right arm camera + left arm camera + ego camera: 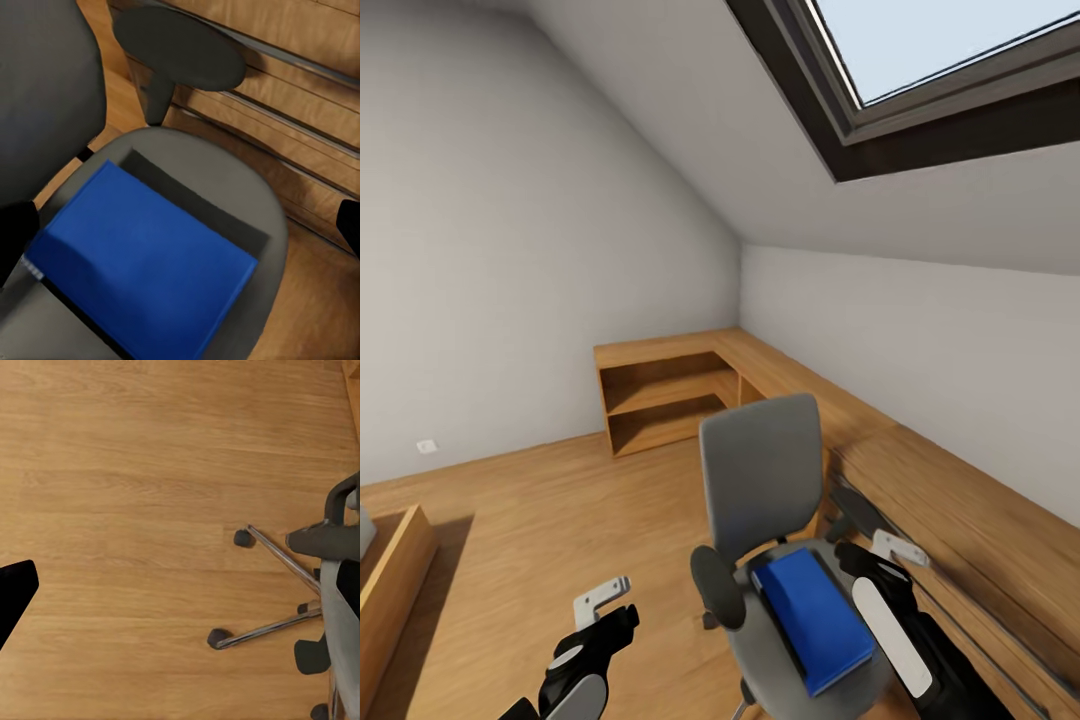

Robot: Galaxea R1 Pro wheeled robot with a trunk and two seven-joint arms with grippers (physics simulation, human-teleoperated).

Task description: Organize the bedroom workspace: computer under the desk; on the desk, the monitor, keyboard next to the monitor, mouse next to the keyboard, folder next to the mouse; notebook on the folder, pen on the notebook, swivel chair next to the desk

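Head view: grey upholstered swivel chair with black armrests [760, 480] standing on the light wood floor [540, 510] beside low wooden shelving [660, 395] under a skylight [930, 50]. Flat bright blue rectangular folder [815, 618] lying on its seat. Left gripper [600, 605] hovering over bare floor, right gripper [885, 560] just beside the folder; finger spread of either impossible to tell.

Left wrist view: chrome star base on castors [262, 592] seen from above.

Right wrist view: folder [142, 262] flat on the grey seat, well ahead of the dark fingertips at both edges, spread apart and gripping nothing.
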